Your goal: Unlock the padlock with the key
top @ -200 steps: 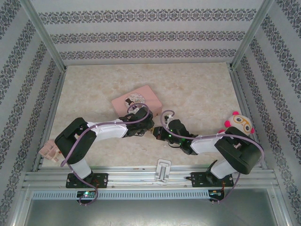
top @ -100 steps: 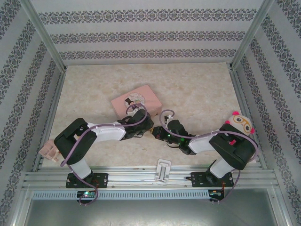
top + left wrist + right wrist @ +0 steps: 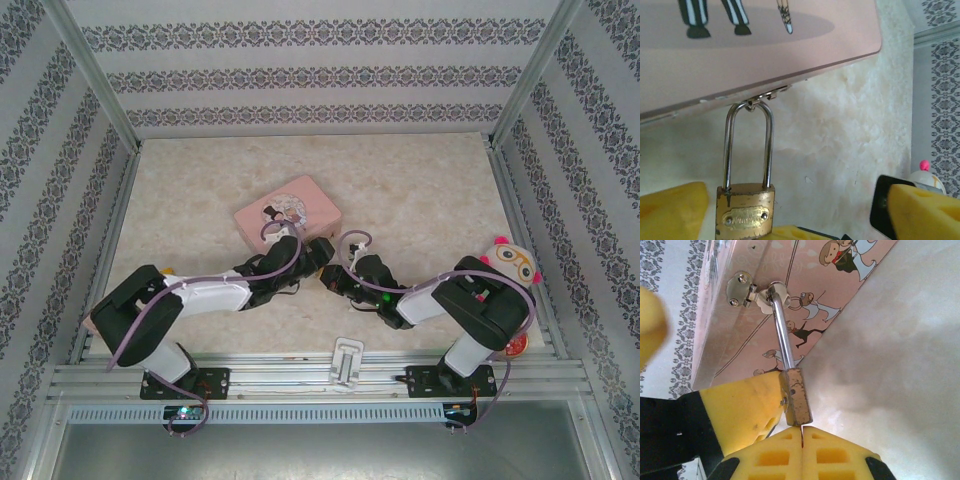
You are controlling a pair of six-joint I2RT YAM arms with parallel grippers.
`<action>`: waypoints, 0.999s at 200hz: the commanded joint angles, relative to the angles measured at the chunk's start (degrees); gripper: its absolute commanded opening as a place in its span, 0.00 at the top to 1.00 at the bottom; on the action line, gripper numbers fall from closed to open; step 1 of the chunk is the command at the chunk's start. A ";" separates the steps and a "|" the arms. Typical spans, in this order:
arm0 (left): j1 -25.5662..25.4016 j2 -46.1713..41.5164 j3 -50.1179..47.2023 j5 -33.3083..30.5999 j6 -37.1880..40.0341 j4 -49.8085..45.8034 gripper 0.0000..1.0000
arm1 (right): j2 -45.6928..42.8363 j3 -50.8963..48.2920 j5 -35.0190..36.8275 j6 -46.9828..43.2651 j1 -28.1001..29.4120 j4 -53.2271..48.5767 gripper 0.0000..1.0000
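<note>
Right end effector is squeezed together on what looks like the key, lined up right under the padlock. The padlock is hooked to the pink tin, beside the spread left end effector.

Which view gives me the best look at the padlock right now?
Left wrist. It shows the padlock face-on, brass body and whole shackle, hooked through the tin's hasp. Right wrist shows it edge-on, so only a narrow side of the body. In the top external view it is too small to make out.

Top cam overhead; wrist cams close, share padlock.
</note>
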 commanded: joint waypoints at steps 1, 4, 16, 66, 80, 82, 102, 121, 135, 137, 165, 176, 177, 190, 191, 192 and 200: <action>0.05 -3.52 -1.31 -3.03 2.62 3.15 0.01 | 0.99 0.65 2.10 1.88 -0.76 4.98 1.00; 0.09 -3.87 -1.40 -3.20 2.81 2.92 0.01 | 1.04 0.61 2.18 1.97 -0.76 5.07 1.00; 0.27 -5.03 -1.60 -3.58 3.48 1.12 0.01 | 1.08 0.44 2.42 2.44 -0.89 5.64 1.00; 2.48 -6.90 -4.06 -1.22 3.17 0.42 0.04 | 0.39 -0.26 1.68 3.94 -1.87 7.66 1.00; 3.31 -6.89 -4.72 0.44 4.06 1.84 0.05 | -0.05 -0.36 1.16 4.22 -2.28 7.85 1.00; 3.41 -6.89 -4.76 0.63 4.15 2.00 0.05 | -0.12 -0.36 1.09 4.29 -2.30 7.85 1.00; 4.00 -6.47 -5.46 1.62 4.82 3.97 0.12 | -0.66 -0.45 0.56 4.40 -2.63 7.84 1.00; 4.29 -5.32 -6.06 2.74 4.56 7.08 0.22 | -1.04 -0.62 0.27 4.53 -2.85 7.85 1.00; 4.56 -3.72 -6.69 4.10 4.15 10.64 0.31 | -1.11 -0.71 0.10 4.58 -3.00 7.94 1.00; 4.62 -3.50 -6.70 4.31 4.00 11.16 0.31 | -1.11 -0.71 0.10 4.58 -2.96 7.94 1.00; 5.24 0.69 -7.52 7.26 2.25 17.91 0.44 | -1.11 -0.80 -0.07 4.75 -3.00 8.29 1.00; 5.45 2.44 -8.09 8.36 1.56 21.04 0.47 | -1.10 -0.80 -0.17 4.75 -3.05 8.45 1.00; 5.46 2.61 -8.10 8.41 1.55 21.39 0.47 | -1.15 -0.80 -0.17 4.75 -3.03 8.46 1.00; 5.79 4.52 -8.70 9.35 0.95 25.04 0.48 | -1.20 -0.82 -0.26 4.84 -3.03 8.54 1.00; 5.80 4.66 -8.80 9.38 0.94 25.28 0.48 | -1.20 -0.81 -0.30 4.84 -3.02 8.55 1.00; 5.81 4.78 -8.80 9.45 0.89 25.48 0.48 | -1.20 -0.80 -0.32 4.84 -3.06 8.55 1.00; 5.98 5.60 -9.00 9.68 0.64 26.64 0.48 | -1.20 -0.80 -0.35 4.91 -3.05 8.64 1.00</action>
